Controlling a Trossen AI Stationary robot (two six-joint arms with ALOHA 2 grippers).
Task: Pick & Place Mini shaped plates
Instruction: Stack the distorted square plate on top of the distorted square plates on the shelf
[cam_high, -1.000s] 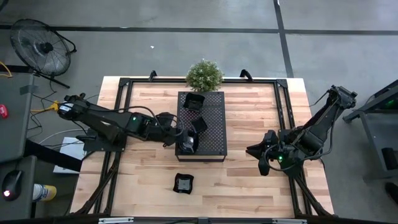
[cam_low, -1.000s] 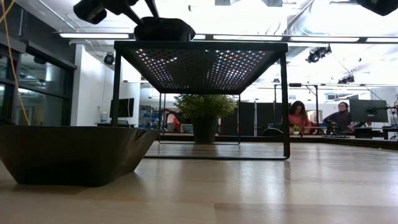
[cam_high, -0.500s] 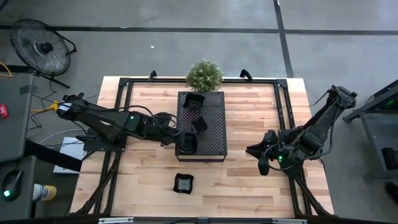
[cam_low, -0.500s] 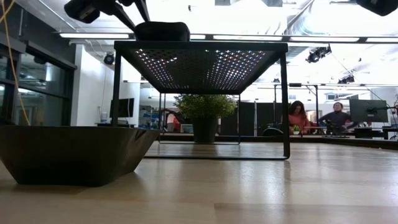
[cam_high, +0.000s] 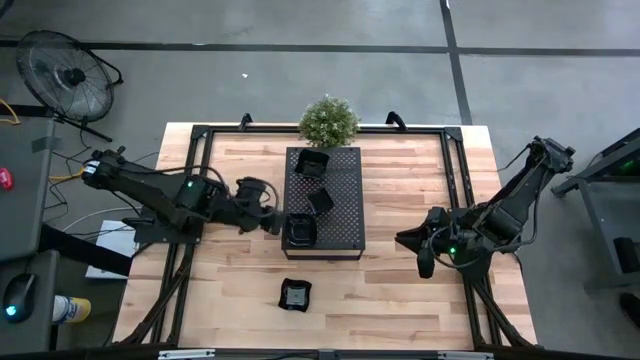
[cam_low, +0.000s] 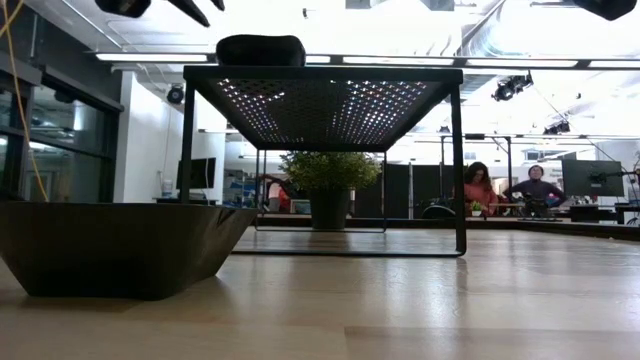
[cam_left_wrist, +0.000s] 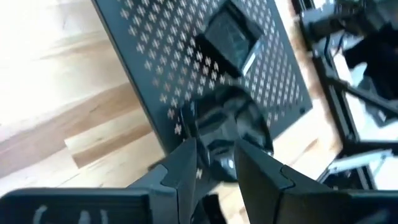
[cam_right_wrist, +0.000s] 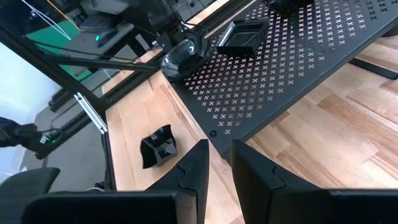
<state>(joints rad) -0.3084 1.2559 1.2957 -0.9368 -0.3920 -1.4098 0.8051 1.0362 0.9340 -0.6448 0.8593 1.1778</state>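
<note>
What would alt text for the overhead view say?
Three small black dishes sit on a black perforated tray at the middle of a wooden table; a fourth lies on the wood nearer the front. The left gripper is beside the tray's left edge, the right gripper farther off.

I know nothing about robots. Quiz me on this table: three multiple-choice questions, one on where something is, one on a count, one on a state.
1. Where does the lone dish off the tray lie?
A. On the bare wood at the near edge
B. Under the plant
C. In the right gripper

2. How many dishes sit on the perforated tray?
A. One
B. Three
C. Six

3. What is the left gripper doing?
A. Carrying a dish
B. Holding nothing, beside the tray's edge
C. Gripping the plant

Answers: 1 A, the high view shows it alone on wood below the tray. 2 B, three dark dishes show on top. 3 B, the left wrist view shows nothing between its fingers, and the nearest dish rests on the tray.
</note>
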